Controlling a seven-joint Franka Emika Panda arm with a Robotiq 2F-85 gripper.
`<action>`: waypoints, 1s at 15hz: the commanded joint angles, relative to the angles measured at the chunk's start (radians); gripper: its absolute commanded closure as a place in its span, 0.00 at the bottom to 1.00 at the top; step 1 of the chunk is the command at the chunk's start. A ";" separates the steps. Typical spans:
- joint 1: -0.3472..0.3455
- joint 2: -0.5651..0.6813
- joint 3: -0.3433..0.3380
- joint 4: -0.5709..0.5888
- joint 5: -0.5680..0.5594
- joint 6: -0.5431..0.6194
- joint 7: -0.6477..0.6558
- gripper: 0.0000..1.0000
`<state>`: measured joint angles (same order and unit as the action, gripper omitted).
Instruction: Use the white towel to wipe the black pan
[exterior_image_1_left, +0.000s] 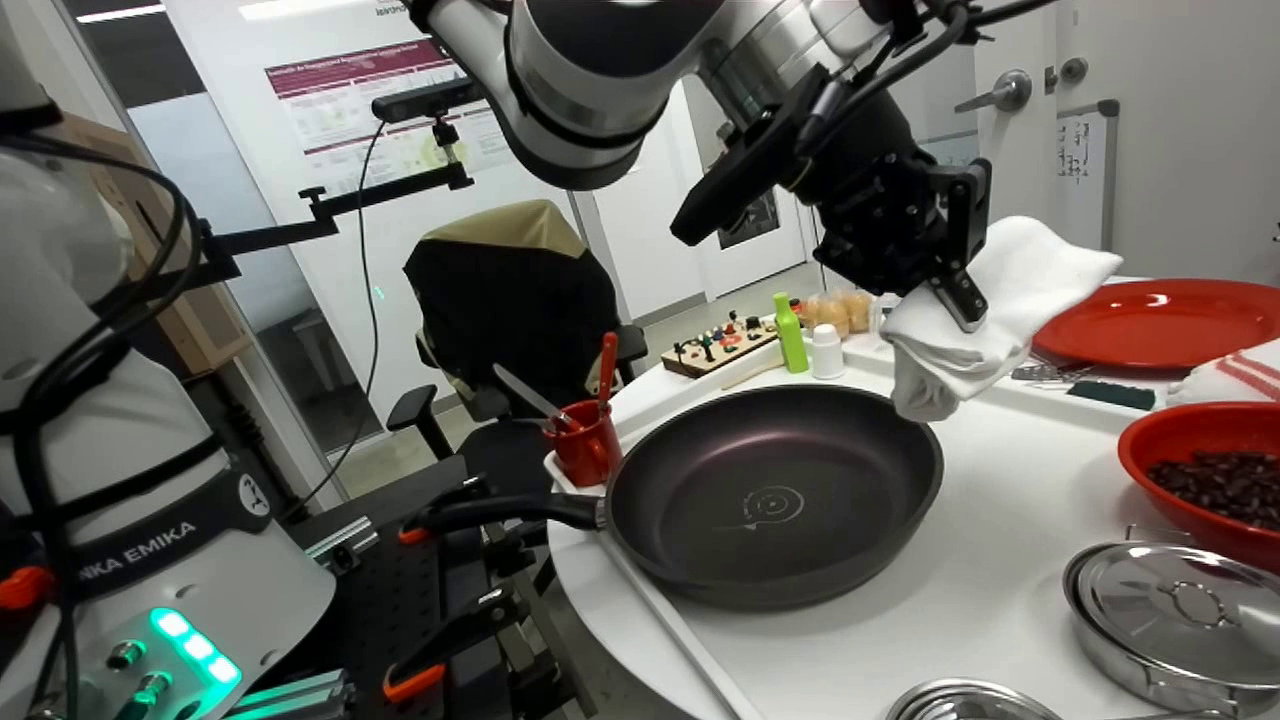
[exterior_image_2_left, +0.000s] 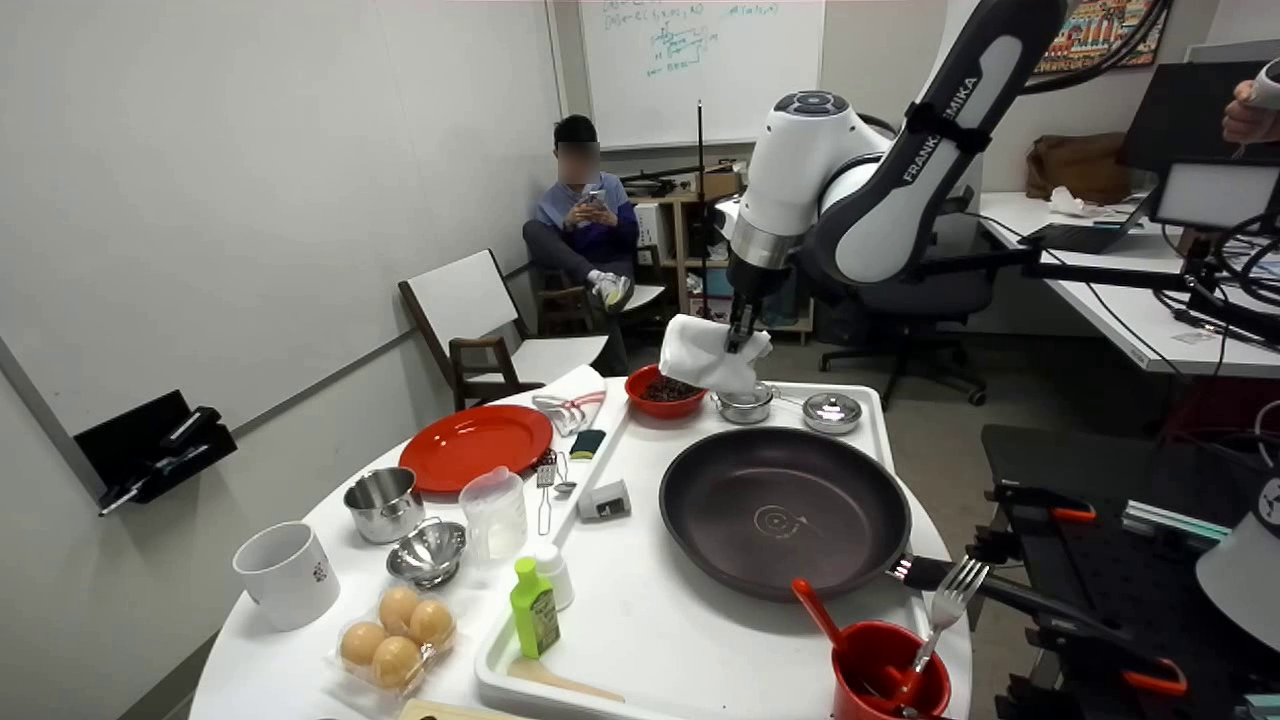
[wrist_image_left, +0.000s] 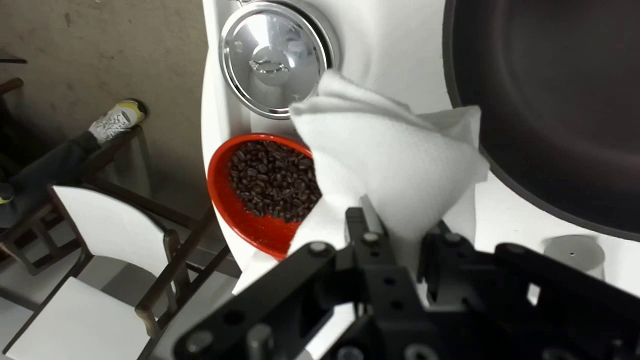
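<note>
Clenched the white towel (exterior_image_1_left: 1035, 285) between the fingertips (exterior_image_1_left: 963, 300) of the gripper (wrist_image_left: 406, 227), bunched at the pinch and loose on either side

Hung it in the air above the white tray (exterior_image_2_left: 660, 650), apart from the black pan (exterior_image_2_left: 785, 512) in an exterior view, yet with a corner across the pan's rim in the wrist view

Hid part of the red bowl (wrist_image_left: 262, 232) of dark beans (wrist_image_left: 272, 177) from that side too

Found the pan flat on the tray, with its handle (exterior_image_1_left: 530, 512) out past the tray's edge

Took the step in hand, as a judgement, for carrying the towel away from the pan to set it down, after the wiping

Called for a level move away first, high enough to carry the loose folds over the rim, then a slow, straight descent to a clear spot



Risked, with a fold caught on the rim, tugging the towel out of the pinch

Risked also, on too low a path, trailing a fold through the beans
</note>
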<state>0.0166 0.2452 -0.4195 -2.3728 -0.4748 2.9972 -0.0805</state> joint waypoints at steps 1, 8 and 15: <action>0.010 0.024 -0.030 0.029 -0.017 -0.020 0.024 0.91; 0.020 0.104 -0.114 0.037 -0.116 -0.057 0.082 0.91; 0.009 0.172 -0.118 0.027 -0.162 -0.109 0.100 0.91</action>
<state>0.0207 0.3835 -0.5378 -2.3617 -0.5976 2.9167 -0.0179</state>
